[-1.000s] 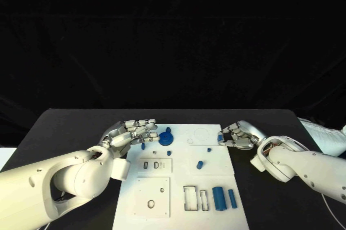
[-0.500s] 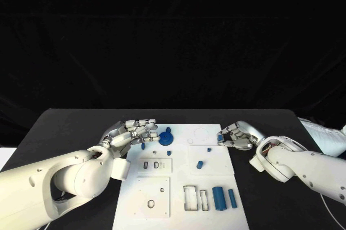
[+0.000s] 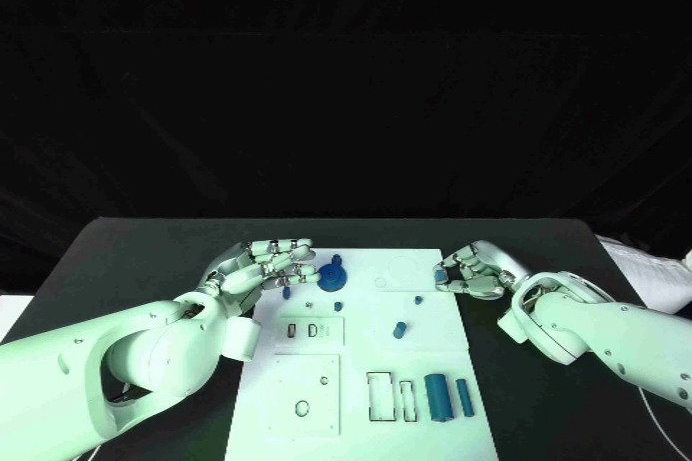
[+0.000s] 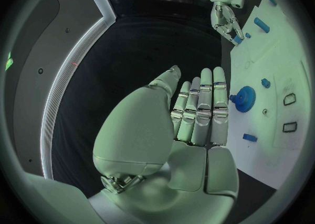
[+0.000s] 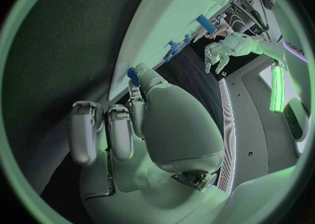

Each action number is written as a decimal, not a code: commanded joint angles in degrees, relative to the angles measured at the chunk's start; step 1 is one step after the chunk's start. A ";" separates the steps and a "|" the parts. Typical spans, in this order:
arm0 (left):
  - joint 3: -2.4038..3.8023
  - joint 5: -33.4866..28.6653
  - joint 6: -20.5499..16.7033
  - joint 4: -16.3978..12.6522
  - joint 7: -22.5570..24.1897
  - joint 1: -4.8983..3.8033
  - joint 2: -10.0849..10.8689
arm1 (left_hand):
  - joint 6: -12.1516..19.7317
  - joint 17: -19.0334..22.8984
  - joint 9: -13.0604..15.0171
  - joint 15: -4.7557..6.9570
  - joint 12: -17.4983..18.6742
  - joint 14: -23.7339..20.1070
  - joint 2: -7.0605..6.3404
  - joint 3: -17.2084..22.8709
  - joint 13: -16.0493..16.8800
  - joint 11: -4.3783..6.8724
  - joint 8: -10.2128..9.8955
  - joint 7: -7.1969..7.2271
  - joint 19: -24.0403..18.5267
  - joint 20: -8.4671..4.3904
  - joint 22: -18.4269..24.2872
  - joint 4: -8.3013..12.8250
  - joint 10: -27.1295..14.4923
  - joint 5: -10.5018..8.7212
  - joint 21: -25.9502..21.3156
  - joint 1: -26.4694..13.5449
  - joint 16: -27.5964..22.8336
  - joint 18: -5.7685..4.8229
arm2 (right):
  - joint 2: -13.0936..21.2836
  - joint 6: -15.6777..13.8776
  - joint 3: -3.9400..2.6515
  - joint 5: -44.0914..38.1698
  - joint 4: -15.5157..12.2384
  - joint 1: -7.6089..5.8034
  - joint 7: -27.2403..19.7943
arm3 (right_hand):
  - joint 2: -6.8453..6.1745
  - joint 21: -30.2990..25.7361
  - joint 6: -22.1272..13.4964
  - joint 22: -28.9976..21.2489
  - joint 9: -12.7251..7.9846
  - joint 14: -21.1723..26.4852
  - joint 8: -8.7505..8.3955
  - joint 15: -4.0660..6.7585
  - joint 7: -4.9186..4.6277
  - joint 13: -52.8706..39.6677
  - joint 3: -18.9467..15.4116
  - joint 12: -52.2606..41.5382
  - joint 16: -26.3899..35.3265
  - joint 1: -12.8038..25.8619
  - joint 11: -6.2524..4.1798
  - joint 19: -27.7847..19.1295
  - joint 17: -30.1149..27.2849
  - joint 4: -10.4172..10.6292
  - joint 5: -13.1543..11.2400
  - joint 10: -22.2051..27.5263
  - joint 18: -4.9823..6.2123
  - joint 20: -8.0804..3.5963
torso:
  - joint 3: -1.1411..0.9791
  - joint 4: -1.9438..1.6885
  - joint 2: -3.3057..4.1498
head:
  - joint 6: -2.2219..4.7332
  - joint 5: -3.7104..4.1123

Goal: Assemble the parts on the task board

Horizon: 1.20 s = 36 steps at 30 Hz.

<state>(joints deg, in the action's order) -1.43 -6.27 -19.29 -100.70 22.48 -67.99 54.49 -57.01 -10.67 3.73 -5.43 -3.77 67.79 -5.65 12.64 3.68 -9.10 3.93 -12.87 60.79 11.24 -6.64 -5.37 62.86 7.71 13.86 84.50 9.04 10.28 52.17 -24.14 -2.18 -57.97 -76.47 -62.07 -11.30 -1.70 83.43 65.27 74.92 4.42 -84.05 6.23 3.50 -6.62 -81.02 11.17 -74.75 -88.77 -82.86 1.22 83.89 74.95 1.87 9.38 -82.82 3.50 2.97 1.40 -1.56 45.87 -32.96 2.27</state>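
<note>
Right robot hand (image 3: 473, 269) pinches a small blue part (image 3: 441, 276) at the board's (image 3: 433, 371) far right edge. Left robot hand (image 3: 267, 266) spread, empty, beside the gear (image 3: 333, 276). Next, I judge: seat that part.

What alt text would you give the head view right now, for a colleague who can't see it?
A white task board lies mid-table between two hands. The left hand hovers at its far left edge beside a blue gear; the right hand pinches a small blue part at the far right edge. Smaller blue parts dot the board, and two blue bars lie near its front.
</note>
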 commanded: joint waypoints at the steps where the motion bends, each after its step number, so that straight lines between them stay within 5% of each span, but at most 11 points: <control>1: 0.02 -0.09 1.13 -0.04 0.24 -0.02 -0.04 | 0.40 -0.10 -0.02 -0.11 0.15 0.34 0.38 -0.04 0.04 -0.02 -0.15 0.17 0.45 -0.03 0.05 0.40 -0.50 -0.19 -0.34 -0.02 -0.27 -0.09 | -0.09 -2.16 -0.19 0.68 -0.54 0.07 -0.87 | 1.32 0.41 3.67 1.27 1.30 -5.55 1.89 0.51 2.51 1.30 0.33 -0.78 -0.29 0.12 -1.60 0.07 13.17 -0.15 -0.52 -1.54 -0.59 -0.62 | 0.02 0.00 -0.05 | -0.07 0.00; 14: 0.03 -0.10 1.34 2.26 0.60 -0.04 -0.18 | 0.42 -0.14 -0.02 -0.10 0.14 0.35 0.44 0.01 0.04 -0.01 -0.15 0.17 0.48 -0.04 0.06 0.52 -0.53 -0.19 -0.37 0.05 -0.33 -0.09 | -0.56 0.40 -0.73 0.53 -7.50 -1.33 5.57 | 2.03 0.88 3.20 2.29 1.46 -5.54 1.88 0.85 2.80 1.44 -0.03 -0.34 -0.26 3.57 -1.88 0.62 13.11 1.02 -2.51 -1.53 -0.82 -1.10 | 0.48 -0.10 -0.79 | -0.73 -0.13; 23: 0.02 -0.07 1.50 4.04 0.77 -0.03 -0.64 | 0.42 -0.14 -0.02 -0.10 0.14 0.35 0.44 0.01 0.04 -0.01 -0.15 0.17 0.48 -0.04 0.06 0.52 -0.53 -0.19 -0.37 0.05 -0.33 -0.09 | -4.78 1.62 -0.65 -8.97 -12.61 -1.93 13.63 | 2.17 0.89 2.94 2.30 1.44 -5.47 1.75 0.87 2.76 1.87 0.09 0.33 -0.11 3.69 -1.87 0.65 12.81 0.95 -2.70 -1.28 -0.82 -1.13 | 1.32 -1.04 -2.04 | -2.43 -1.04; 32: 0.02 -0.44 1.54 4.68 0.80 -0.04 -0.99 | 0.42 -0.17 -0.02 -0.11 0.13 0.36 0.47 0.02 0.04 -0.01 -0.14 0.17 0.49 -0.04 0.07 0.55 -0.52 -0.20 -0.39 0.03 -0.36 -0.10 | -11.03 3.69 0.25 -20.03 -13.43 -1.78 19.88 | 1.96 0.87 1.80 2.31 1.17 -5.43 0.95 0.57 2.20 1.84 0.18 0.45 0.01 4.61 -1.44 0.68 12.60 0.99 -1.24 -1.23 -0.84 -0.97 | 2.06 -1.70 -2.80 | -3.62 -1.14; 36: 0.02 -0.47 1.51 4.71 0.76 -0.04 -1.04 | 0.42 -0.17 -0.02 -0.11 0.13 0.36 0.48 0.02 0.04 -0.01 -0.14 0.17 0.49 -0.04 0.07 0.55 -0.52 -0.20 -0.39 0.03 -0.36 -0.10 | -13.66 4.11 0.62 -22.97 -12.36 -1.17 21.64 | 1.97 0.85 1.80 2.27 1.17 -5.42 0.92 0.55 2.19 1.79 0.24 0.39 0.03 4.63 -1.43 0.67 12.57 0.94 -1.03 -1.26 -0.83 -0.95 | 2.21 -1.67 -3.01 | -3.97 -1.36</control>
<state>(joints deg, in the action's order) -1.44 -6.40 -18.97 -95.94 22.61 -68.00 53.60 -57.00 -10.79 3.73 -5.44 -3.77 67.79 -5.65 12.64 3.68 -9.10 3.93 -12.87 60.80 11.24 -6.65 -5.05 62.86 7.71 13.86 84.50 9.04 10.28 38.87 -21.94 -1.64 -74.86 -89.21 -63.50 6.46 -0.04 84.10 65.35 74.95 4.42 -84.13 6.23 4.00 -6.50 -80.70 11.23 -74.26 -88.76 -78.26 0.31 83.91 74.92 2.62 8.00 -83.34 3.50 2.15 3.37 -3.15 43.14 -36.67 1.08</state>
